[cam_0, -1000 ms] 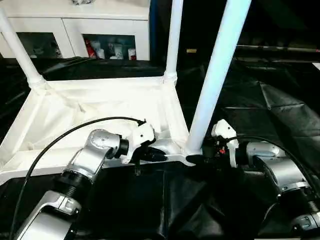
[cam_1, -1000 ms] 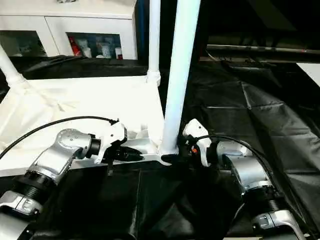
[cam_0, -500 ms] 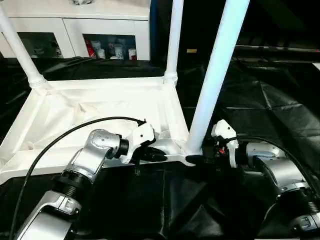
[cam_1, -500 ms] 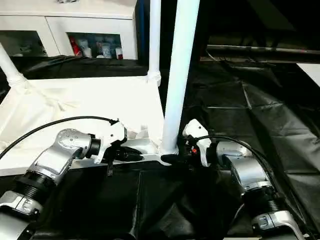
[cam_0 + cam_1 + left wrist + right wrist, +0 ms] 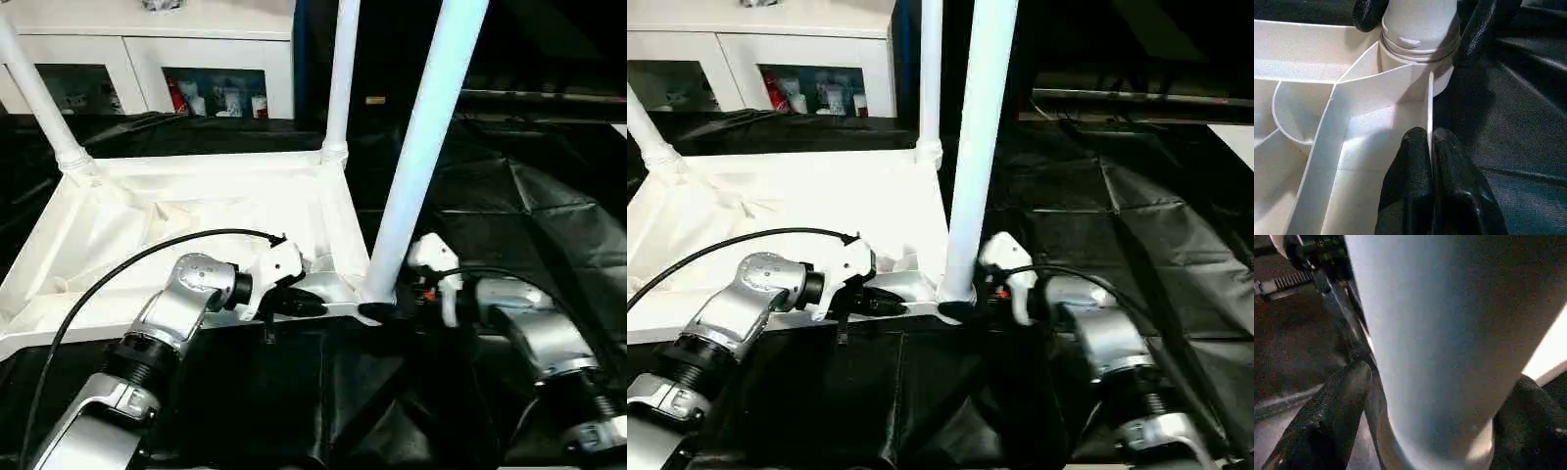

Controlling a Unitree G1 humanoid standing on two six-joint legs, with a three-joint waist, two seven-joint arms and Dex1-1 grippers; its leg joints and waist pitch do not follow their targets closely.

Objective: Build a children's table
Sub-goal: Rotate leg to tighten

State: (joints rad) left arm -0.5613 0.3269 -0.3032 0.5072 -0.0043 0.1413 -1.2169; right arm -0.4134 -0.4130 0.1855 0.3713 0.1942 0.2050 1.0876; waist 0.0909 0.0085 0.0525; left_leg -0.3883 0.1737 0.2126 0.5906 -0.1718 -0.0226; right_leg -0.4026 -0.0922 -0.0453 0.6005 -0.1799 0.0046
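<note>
The children's table lies upside down, its ribbed white top (image 5: pixel 196 211) on the black cloth. Three white legs stand in corner sockets: near right (image 5: pixel 421 127), far right (image 5: pixel 340 78) and far left (image 5: pixel 39 98). My left gripper (image 5: pixel 313 305) is shut on the top's thin front rim (image 5: pixel 1430 98), just left of the near-right socket. My right gripper (image 5: pixel 380 311) is open around the base of the near-right leg (image 5: pixel 1449 333), one black finger (image 5: pixel 1347 396) on each side. Those same fingertips (image 5: pixel 1479 29) flank the socket in the left wrist view.
A black cloth (image 5: pixel 529 196) covers the work table all around the white top. A white cabinet (image 5: pixel 147 59) with glass doors stands behind, at the back left. A black cable (image 5: pixel 127 262) arcs over my left forearm.
My right gripper and forearm have edged left, closer in on the base of the near-right leg. The left gripper has kept its hold on the rim.
</note>
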